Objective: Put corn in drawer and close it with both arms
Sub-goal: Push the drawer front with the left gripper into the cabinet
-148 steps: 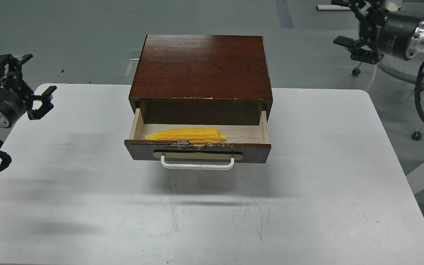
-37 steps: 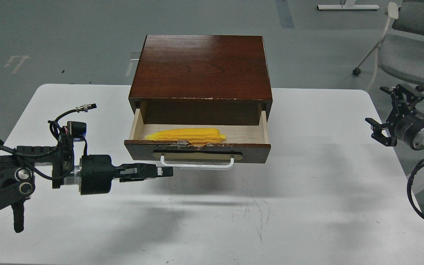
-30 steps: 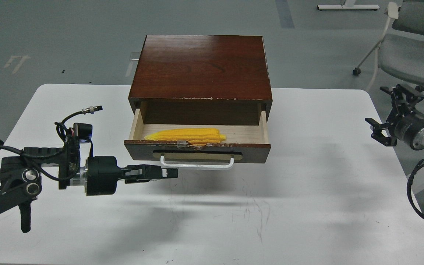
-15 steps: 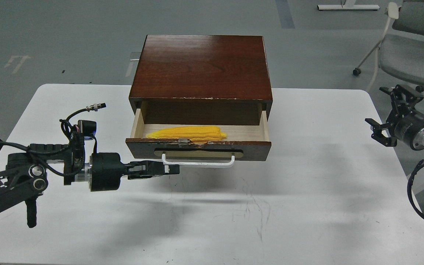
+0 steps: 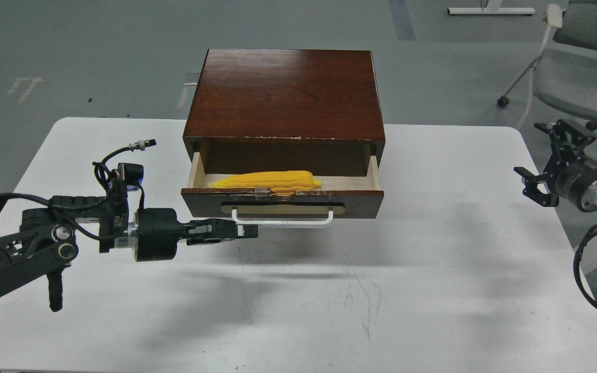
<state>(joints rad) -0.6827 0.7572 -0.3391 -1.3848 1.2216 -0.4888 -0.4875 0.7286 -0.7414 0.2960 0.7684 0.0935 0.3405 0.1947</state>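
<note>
The yellow corn (image 5: 267, 180) lies lengthwise inside the drawer (image 5: 360, 203), just behind its chipped front edge. The drawer stands partly open under the dark wooden cabinet (image 5: 285, 93). My left gripper (image 5: 249, 231) reaches in level from the left, fingers together, its tip against the left end of the white handle (image 5: 288, 223) at the drawer front. My right gripper (image 5: 537, 153) hangs open and holds nothing, off the table's right edge and well clear of the cabinet.
The white table (image 5: 433, 290) carries only the cabinet. A grey wheeled chair (image 5: 573, 77) stands on the floor at the back right, behind my right arm.
My left arm swung in from the far left to the drawer front, then moved forward; the drawer has slid part way into the cabinet with the corn. My right arm dropped to the table's right edge.
</note>
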